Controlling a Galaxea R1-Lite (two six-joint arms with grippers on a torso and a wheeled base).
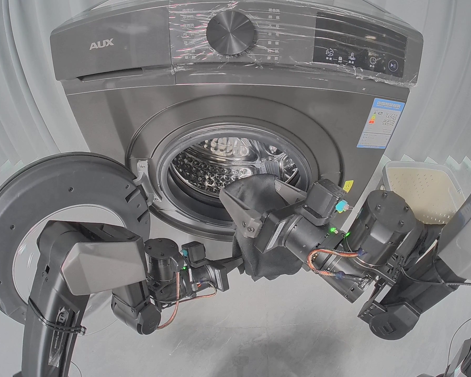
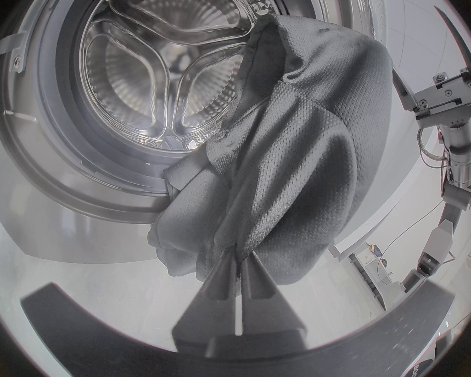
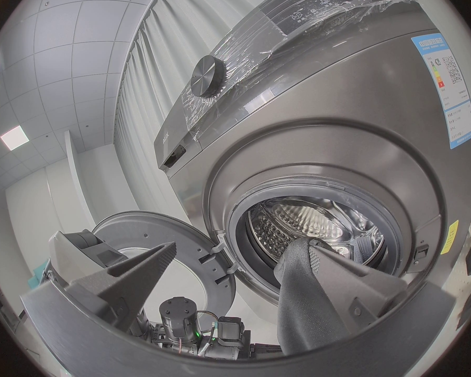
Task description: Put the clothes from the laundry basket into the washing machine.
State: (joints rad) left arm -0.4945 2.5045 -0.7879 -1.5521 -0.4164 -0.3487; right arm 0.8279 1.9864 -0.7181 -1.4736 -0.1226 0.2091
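The washing machine (image 1: 115,111) stands in the middle of the head view with its round door (image 1: 63,184) swung wide to the left of the frame, and the shiny drum (image 1: 230,158) shows through the opening

A dark cloth (image 2: 298,147) hangs in front of the lower right of that opening, held up between the two arms. From here it sits at the mouth of the machine, its top just over the lower rim; I cannot tell whether any of it is inside the drum

The left hand (image 2: 240,257) comes in from the lower left of the head view. Its two fingers are pinched tight together on the bottom edge of the cloth, which bunches up above them

The right hand (image 3: 240,244) comes in from the right of the head view and points at the opening. Its fingers are spread wide apart, gripping nothing. The cloth is draped over one finger (image 3: 350,289), while the other finger (image 3: 136,273) is bare and well apart from it

The basket (image 1: 424,189), pale and perforated, stands at the right of the head view, just beside the machine and behind the right arm

A pale curtain (image 1: 15,79) hangs behind the machine
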